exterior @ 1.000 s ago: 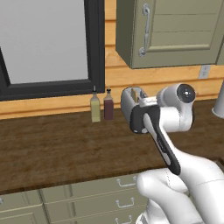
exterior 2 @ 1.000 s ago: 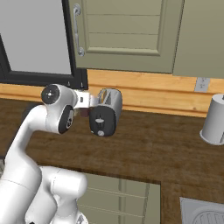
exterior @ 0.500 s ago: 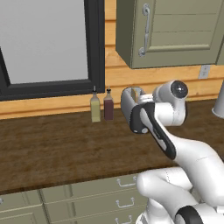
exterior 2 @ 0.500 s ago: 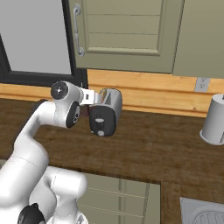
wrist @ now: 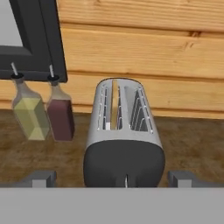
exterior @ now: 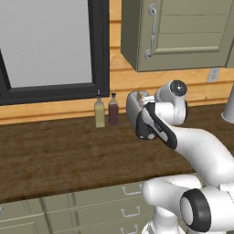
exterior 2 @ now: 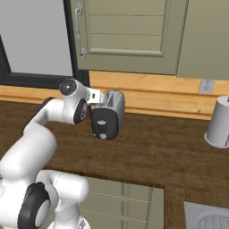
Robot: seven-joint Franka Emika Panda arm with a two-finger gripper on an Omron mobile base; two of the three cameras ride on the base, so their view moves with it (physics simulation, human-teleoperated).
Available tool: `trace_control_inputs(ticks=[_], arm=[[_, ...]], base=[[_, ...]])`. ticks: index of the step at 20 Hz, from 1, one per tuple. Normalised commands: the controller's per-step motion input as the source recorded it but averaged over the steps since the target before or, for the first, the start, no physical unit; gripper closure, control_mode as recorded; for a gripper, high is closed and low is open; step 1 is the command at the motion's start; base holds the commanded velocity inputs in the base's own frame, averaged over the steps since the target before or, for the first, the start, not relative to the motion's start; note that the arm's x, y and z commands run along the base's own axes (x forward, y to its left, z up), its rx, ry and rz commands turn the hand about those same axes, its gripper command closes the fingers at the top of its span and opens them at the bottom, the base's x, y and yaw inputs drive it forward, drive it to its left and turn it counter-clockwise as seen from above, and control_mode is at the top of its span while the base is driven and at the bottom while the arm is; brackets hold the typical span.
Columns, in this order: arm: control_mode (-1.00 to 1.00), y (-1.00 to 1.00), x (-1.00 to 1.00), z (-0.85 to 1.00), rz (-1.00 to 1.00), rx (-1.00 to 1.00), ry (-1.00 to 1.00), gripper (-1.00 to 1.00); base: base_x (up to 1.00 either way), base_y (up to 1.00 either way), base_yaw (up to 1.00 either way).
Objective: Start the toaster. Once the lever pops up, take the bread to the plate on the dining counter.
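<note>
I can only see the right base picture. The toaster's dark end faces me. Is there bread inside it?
Observer: Yes. The hand view looks down into the toaster, and a tan slice of bread stands in its left slot.
Operator: Is the robot's tool grabbing anything?
Observer: No. The tool is open, with a fingertip on each side of the toaster's dark end and nothing between them.
Operator: Is anything next to the toaster?
Observer: Two small bottles, a yellow bottle and a dark red bottle, stand on the counter to its left, against the wall.
</note>
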Motion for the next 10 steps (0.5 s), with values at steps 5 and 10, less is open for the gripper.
trace_control_inputs(ticks=[5, 10], arm=[[-1.0, 0.0, 0.1, -0.23, 0.0, 0.0, 0.13, -1.0], [-1.0, 0.0, 0.04, -0.24, 0.0, 0.0, 0.08, -1.0]], base=[[0.0, 0.0, 0.0], [0.0, 0.0, 0.0]])
